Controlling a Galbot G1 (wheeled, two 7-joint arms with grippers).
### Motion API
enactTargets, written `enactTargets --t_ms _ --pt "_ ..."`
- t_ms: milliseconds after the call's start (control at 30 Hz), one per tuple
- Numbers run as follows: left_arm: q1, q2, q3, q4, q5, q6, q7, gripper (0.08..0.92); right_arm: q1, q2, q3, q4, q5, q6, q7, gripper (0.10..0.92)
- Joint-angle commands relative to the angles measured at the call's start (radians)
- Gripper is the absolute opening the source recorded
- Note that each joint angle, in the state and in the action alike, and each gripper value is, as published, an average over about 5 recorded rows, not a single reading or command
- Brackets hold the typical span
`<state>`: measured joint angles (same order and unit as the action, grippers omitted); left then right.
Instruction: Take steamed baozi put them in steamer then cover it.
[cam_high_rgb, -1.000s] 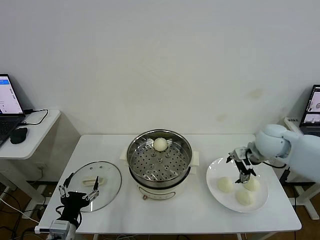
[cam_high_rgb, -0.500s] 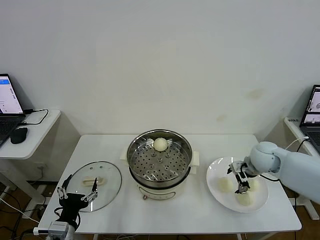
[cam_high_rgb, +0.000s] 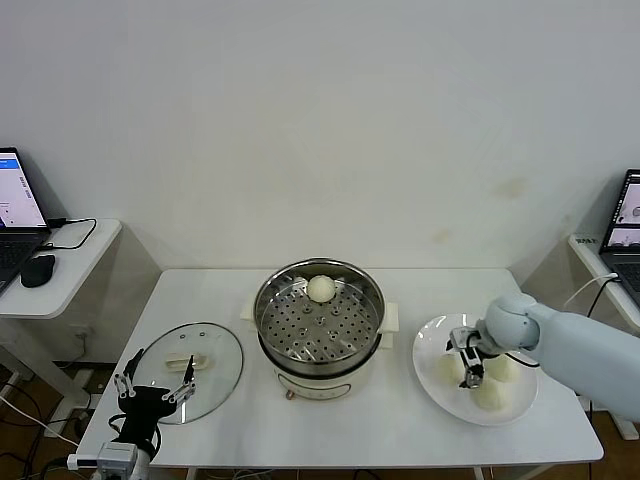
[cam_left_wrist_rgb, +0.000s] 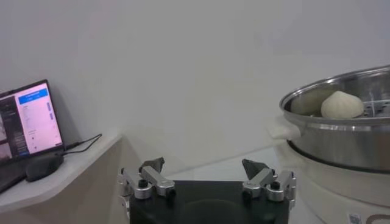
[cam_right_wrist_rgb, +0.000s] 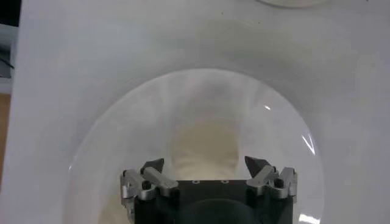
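Observation:
The steamer (cam_high_rgb: 318, 345) stands mid-table with one baozi (cam_high_rgb: 320, 289) on its perforated tray; the left wrist view shows that pot (cam_left_wrist_rgb: 341, 131) and bun (cam_left_wrist_rgb: 342, 105) too. Three baozi (cam_high_rgb: 447, 369) (cam_high_rgb: 503, 367) (cam_high_rgb: 488, 396) lie on a white plate (cam_high_rgb: 437, 336). My right gripper (cam_high_rgb: 468, 364) is low over the plate among them. In the right wrist view it (cam_right_wrist_rgb: 204, 165) is open, with a baozi (cam_right_wrist_rgb: 204, 143) between its fingers on the plate (cam_right_wrist_rgb: 116, 146). The cover (cam_high_rgb: 212, 380) lies flat at the table's left. My left gripper (cam_high_rgb: 155, 385) (cam_left_wrist_rgb: 204, 170) is open and empty beside it.
A side table at far left carries a laptop (cam_high_rgb: 15, 205) and a mouse (cam_high_rgb: 37, 270), also in the left wrist view (cam_left_wrist_rgb: 30, 119). Another laptop (cam_high_rgb: 628, 215) is at far right. The plate sits close to the table's front right edge.
My right gripper has come down and moved left, from above the plate's back to low among the buns. The left arm has not moved.

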<state>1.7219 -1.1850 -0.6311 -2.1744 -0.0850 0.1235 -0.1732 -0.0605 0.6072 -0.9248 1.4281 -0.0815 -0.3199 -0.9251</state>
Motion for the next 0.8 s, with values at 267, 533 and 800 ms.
enactTargets --t_ms 267,533,800 --pt "-0.002 0.0 0.001 -0.003 0.0 0.0 -0.001 0.823 0.006 0.005 0.023 -0.011 0.004 -0.001 -0.015 0.574" --pt "-0.006 0.005 0.003 -0.006 -0.002 0.001 0.001 0.823 0.281 -0.104 -0.057 0.075 0.144 -0.004 -0.096 0.576" --pt "-0.011 0.018 0.009 -0.007 -0.007 0.001 0.002 0.823 0.719 -0.046 -0.252 0.082 0.355 -0.068 -0.106 0.585"
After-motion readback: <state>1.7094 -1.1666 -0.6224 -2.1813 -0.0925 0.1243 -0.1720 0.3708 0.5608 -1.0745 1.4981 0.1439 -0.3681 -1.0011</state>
